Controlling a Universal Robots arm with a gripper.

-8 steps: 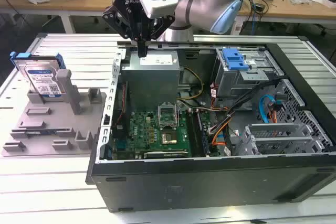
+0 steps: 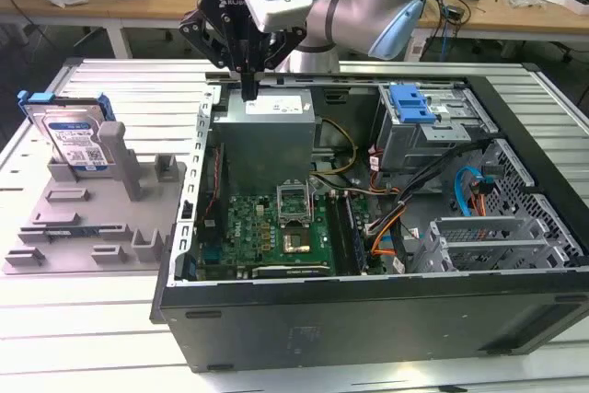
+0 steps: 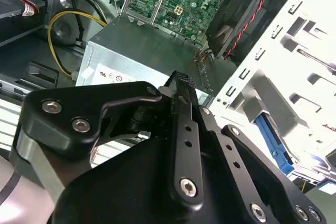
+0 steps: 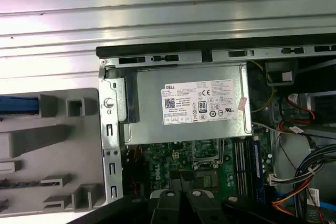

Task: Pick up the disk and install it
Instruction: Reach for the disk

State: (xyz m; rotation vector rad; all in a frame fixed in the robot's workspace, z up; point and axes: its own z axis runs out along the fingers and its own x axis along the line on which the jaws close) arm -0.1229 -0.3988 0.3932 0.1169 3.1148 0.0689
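Observation:
The disk, a silver hard drive with a white-and-blue label in a blue bracket, stands upright in the grey fixture at the exterior view's left. The blue edge of its bracket shows in the first wrist view. My gripper hangs over the back left corner of the open computer case, just above the grey power-supply box, well to the right of the disk. Its black fingers are shut with nothing between them.
Inside the case lie the green motherboard, loose cables and a metal drive cage with a blue latch at the back right. The case and fixture rest on a ribbed metal table. Wooden desks stand behind.

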